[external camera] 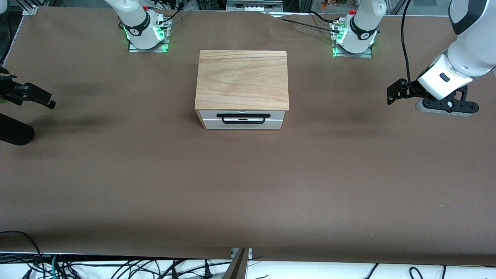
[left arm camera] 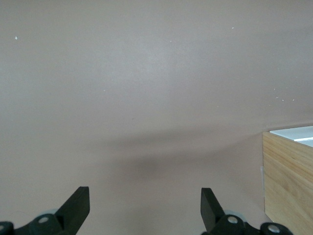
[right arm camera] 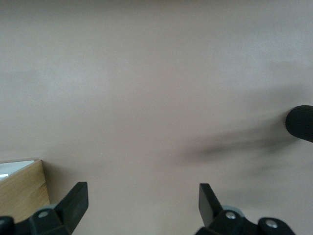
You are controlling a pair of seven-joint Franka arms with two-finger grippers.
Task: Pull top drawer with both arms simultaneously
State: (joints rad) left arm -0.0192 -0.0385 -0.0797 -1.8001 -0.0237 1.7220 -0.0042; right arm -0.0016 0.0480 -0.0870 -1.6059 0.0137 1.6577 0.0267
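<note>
The top drawer (external camera: 277, 116) sits shut in a small box under a light-oak slab (external camera: 242, 79) in the middle of the table. Its white front faces the front camera and carries a long black wire handle (external camera: 244, 123). My left gripper (external camera: 392, 95) hangs open over bare table toward the left arm's end, well away from the box. My right gripper (external camera: 49, 102) hangs open over the table at the right arm's end. In the left wrist view, the left gripper (left arm camera: 145, 197) is empty, with a box corner (left arm camera: 288, 181) at the edge. The right gripper (right arm camera: 143, 194) is also empty.
Brown paper covers the table (external camera: 248, 186). A black cylinder (external camera: 15, 133) juts in at the right arm's end, also seen in the right wrist view as a black cylinder (right arm camera: 301, 122). The arm bases (external camera: 145, 35) stand farther from the front camera than the box. Cables lie below the front edge.
</note>
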